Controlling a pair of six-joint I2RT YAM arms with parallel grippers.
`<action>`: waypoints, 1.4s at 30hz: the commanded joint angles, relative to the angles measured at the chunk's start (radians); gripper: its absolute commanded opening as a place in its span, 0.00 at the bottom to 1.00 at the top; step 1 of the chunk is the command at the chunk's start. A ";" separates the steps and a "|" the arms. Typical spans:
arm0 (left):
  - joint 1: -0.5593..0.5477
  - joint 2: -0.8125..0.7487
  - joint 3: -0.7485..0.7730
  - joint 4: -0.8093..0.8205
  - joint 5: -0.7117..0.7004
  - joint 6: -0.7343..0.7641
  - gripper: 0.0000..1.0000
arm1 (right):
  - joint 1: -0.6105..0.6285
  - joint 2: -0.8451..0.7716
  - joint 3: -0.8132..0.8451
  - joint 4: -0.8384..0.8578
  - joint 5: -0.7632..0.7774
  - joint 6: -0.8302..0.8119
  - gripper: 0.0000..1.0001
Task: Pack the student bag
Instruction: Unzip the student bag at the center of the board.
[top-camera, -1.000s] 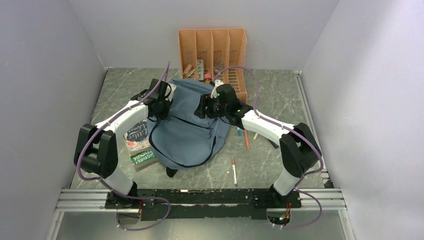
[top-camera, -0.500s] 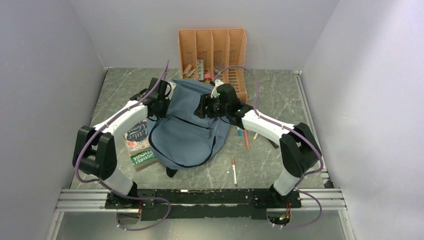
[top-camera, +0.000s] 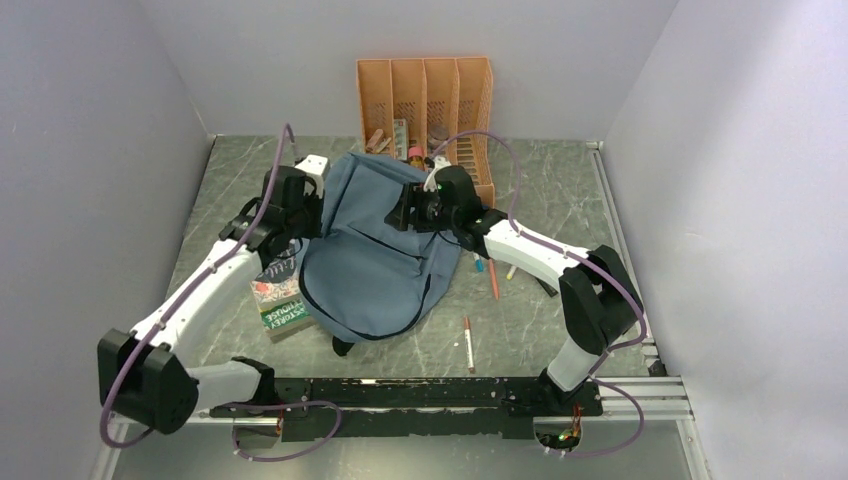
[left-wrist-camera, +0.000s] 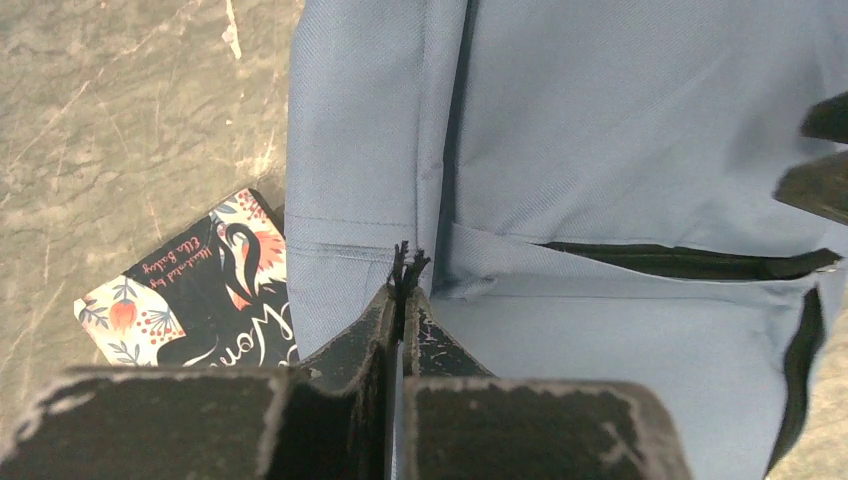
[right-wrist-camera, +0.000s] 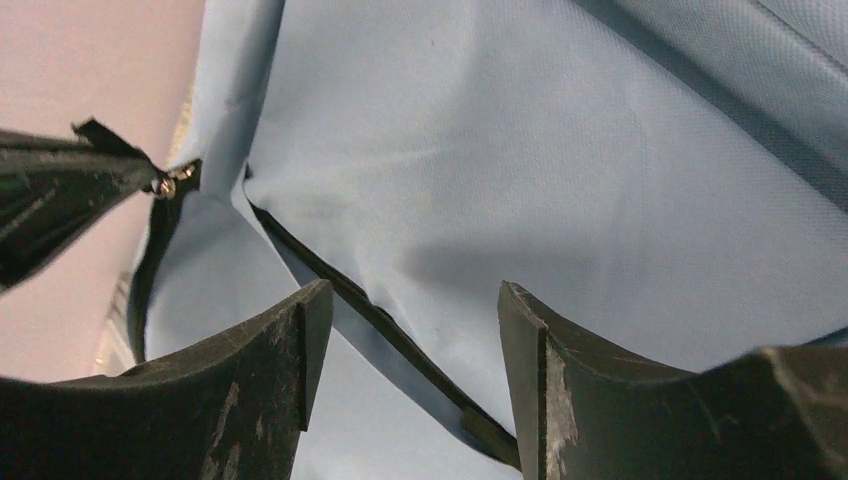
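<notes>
So the bag (top-camera: 375, 250) lies mid-table, long axis near-to-far, top end near. At its far-left edge the left gripper (left-wrist-camera: 405, 290) is clamped tight on the zip pull (left-wrist-camera: 408, 262), and the zip runs right from there. Over the far-right side the right gripper (top-camera: 405, 215) gapes wide, holding nothing.

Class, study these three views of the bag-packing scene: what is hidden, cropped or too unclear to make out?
1. Inside the student bag: every view, its fabric covers it.
2. Zip pull: left wrist view, mostly buried in the shut left gripper.
3. Book title: left wrist view, bag and gripper cover part.
4. Orange organizer contents: top view, too small.
5. Dark shape: left wrist view, cut by the right edge.
</notes>
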 joint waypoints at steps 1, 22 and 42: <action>-0.006 -0.087 -0.045 0.125 0.068 -0.045 0.05 | -0.002 0.003 0.043 0.085 -0.015 0.151 0.65; -0.007 -0.155 -0.087 0.178 0.182 -0.041 0.05 | 0.137 0.283 0.399 0.002 0.192 0.455 0.64; -0.007 -0.165 -0.097 0.205 0.249 -0.032 0.05 | 0.168 0.425 0.573 -0.046 0.173 0.421 0.51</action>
